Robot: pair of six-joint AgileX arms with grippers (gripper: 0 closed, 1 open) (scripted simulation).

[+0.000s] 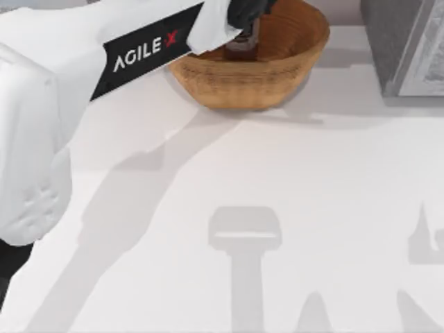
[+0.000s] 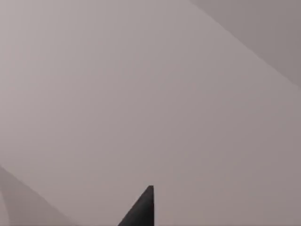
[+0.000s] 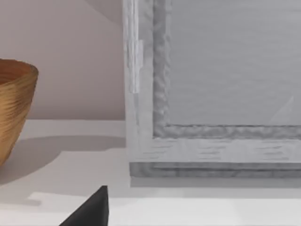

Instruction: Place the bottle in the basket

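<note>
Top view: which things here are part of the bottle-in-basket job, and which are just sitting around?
Job:
- bottle, upright inside the basket, under the left gripper
- basket, far side of the table, middle
- left gripper, reaching over the basket onto the bottle

Just there:
- grey framed box, far right of the table, right of the basket
- table

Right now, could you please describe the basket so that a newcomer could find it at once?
Look along the table's far edge, just left of the grey framed box. The basket is the round tan wicker bowl there, under the left gripper. Nothing else here is woven or brown.
</note>
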